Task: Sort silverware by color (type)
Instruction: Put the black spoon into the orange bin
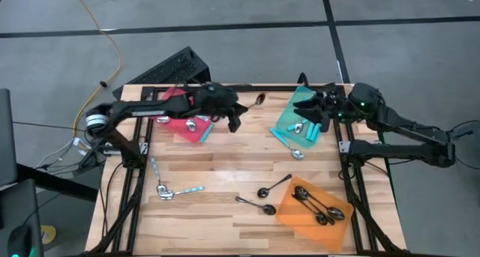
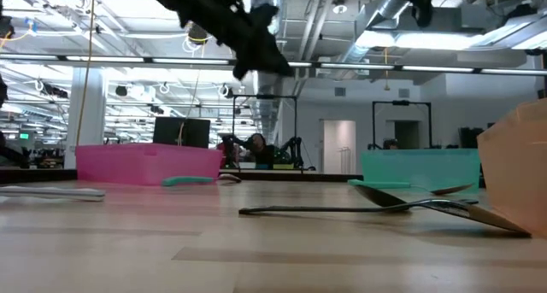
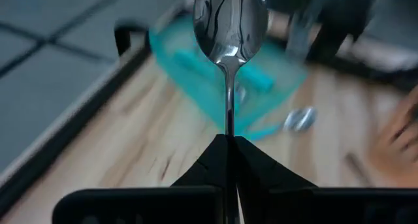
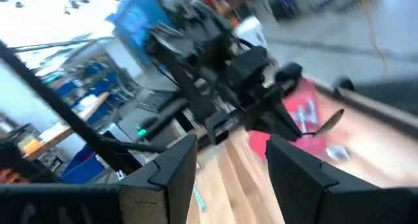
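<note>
High view: the left gripper [image 1: 234,122] hangs above the table [image 1: 225,156] near its far edge, just beside the red tray [image 1: 184,126], fingers pinched on a silver spoon [image 1: 258,100]. The right gripper [image 1: 315,116] hovers over the teal tray [image 1: 289,115] at the far right corner, fingers spread with nothing between them. Black spoons [image 1: 319,208] lie in the orange tray [image 1: 311,204] near the front right; two more rest on bare wood beside it.

Low view: a dark spoon [image 2: 376,206] lies flat on the wood.

Left wrist view: the fingertips [image 3: 215,162] clamp the spoon's thin handle, bowl outward.

Right wrist view: the fingers [image 4: 173,162] stand wide; the other arm, somewhat blurred, seems to carry that spoon.
</note>
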